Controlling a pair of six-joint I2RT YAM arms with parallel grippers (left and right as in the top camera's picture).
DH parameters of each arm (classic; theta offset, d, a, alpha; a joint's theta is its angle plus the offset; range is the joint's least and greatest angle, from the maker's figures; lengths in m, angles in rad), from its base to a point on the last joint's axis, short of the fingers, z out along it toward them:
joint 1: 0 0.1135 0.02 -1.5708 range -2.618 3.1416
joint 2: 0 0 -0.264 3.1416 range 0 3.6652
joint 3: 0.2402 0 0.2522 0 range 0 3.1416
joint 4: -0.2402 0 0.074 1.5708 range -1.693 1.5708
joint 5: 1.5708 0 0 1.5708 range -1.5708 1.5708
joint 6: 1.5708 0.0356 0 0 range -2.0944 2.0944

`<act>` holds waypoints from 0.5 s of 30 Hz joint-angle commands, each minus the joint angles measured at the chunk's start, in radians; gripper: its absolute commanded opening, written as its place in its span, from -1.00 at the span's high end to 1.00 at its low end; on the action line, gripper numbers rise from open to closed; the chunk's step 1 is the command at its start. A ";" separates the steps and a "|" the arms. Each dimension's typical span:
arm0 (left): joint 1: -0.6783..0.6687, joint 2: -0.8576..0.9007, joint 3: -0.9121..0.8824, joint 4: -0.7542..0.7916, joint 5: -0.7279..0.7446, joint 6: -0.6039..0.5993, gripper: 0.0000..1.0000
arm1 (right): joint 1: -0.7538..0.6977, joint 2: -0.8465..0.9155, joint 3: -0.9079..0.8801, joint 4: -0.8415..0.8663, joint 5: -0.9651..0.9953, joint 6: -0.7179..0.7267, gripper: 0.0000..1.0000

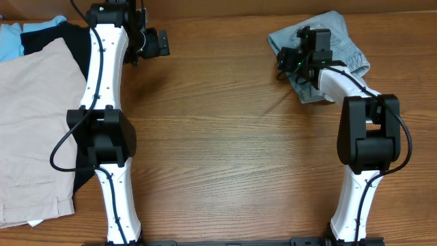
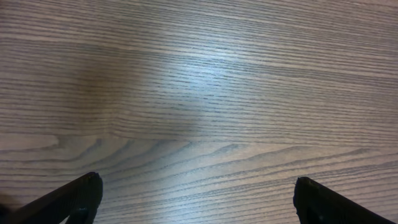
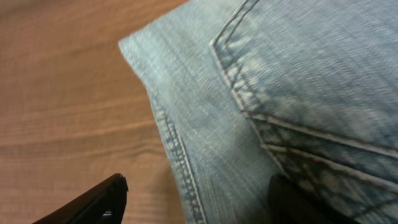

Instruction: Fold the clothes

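The light blue denim shorts (image 1: 341,42) lie bunched at the far right of the table. In the right wrist view their stitched back pocket and hemmed edge (image 3: 267,99) fill the right part of the frame. My right gripper (image 1: 290,60) (image 3: 199,199) is open, right over the shorts' left edge, one finger over bare wood and one over the denim. My left gripper (image 1: 158,42) (image 2: 196,199) is open and empty over bare wood at the far left, well away from the shorts.
Larger beige shorts (image 1: 31,130) lie at the left edge, over a black garment (image 1: 51,37) and a light blue cloth (image 1: 13,37). The wooden table (image 1: 225,137) runs between the two arms.
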 commanded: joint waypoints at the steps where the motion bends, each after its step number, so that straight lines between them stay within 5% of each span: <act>1: -0.009 0.007 -0.003 0.003 -0.003 -0.018 -1.00 | -0.054 0.016 0.002 0.030 0.053 0.085 -0.53; 15: -0.009 0.007 -0.003 0.014 -0.003 -0.018 -1.00 | -0.094 0.016 0.002 0.149 0.072 0.271 -0.52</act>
